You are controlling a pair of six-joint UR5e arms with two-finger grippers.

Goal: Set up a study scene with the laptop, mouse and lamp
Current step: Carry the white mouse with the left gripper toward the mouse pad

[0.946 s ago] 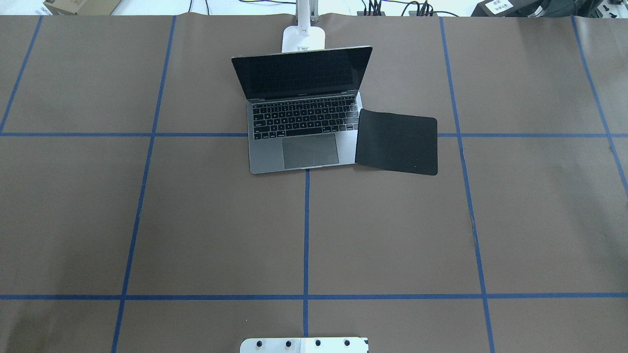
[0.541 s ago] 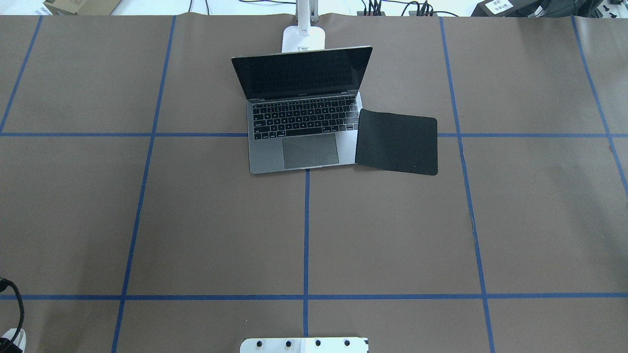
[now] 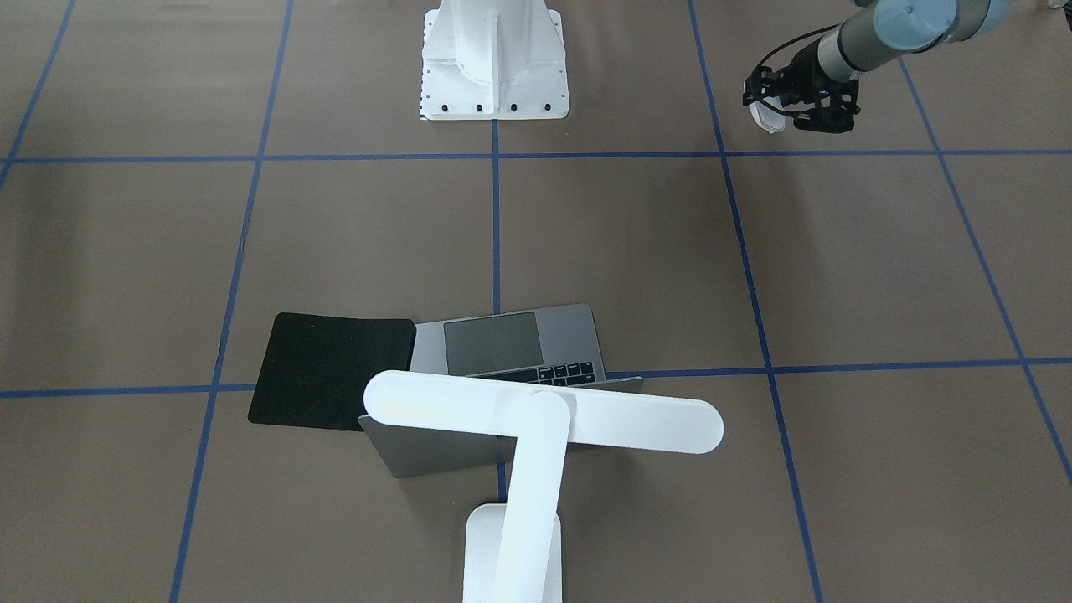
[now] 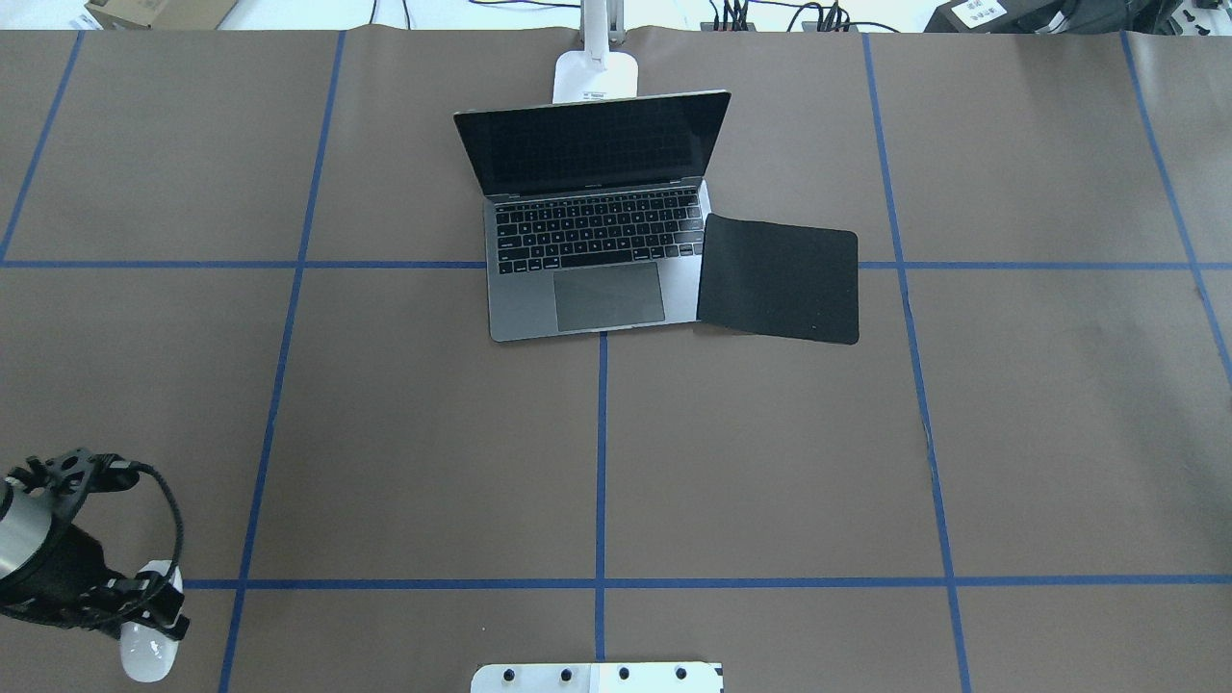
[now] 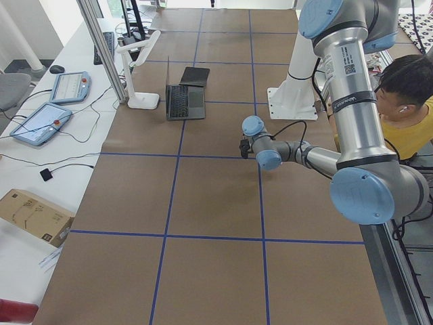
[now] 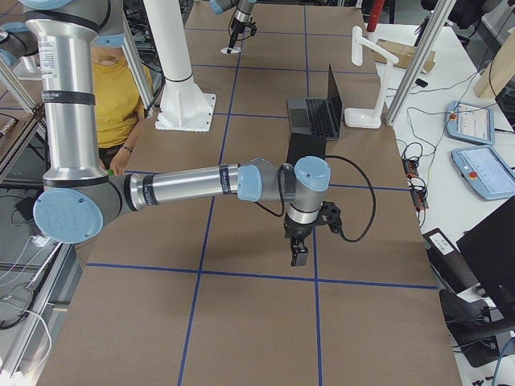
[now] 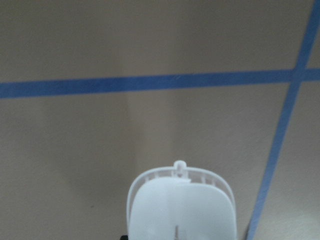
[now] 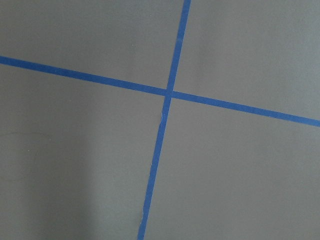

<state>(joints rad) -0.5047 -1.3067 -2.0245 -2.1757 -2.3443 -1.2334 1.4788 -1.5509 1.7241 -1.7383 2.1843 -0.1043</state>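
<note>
over the desk [image 4: 770, 462] corner nearest the robot's left side, holds the mouse [image 4: 146, 659] in the left gripper [image 4: 154, 608], fingers pinched narrow on its sides and letting the white shell poke out past the tips. keeps it hanging above the brown paper. from the left wrist camera, shows only the mouse's rounded end low in view, with blue tape lines [image 7: 150, 85] on the paper beyond. well apart from that, at the desk's far middle, finds the laptop [image 4: 592, 245] open, screen dark and raised, keyboard toward the robot. puts a black mouse mat [image 4: 778, 279] flat on the robot's right of it, touching that edge of the palm rest. sets the lamp [image 3: 544, 414] behind the screen, base on the desk, bar head lying crosswise above the lid in the front-facing view. hangs the right gripper [image 6: 299, 256] pointing down near a tape crossing, visible only from the side camera; cannot tell wide or narrow for those fingers.
</note>
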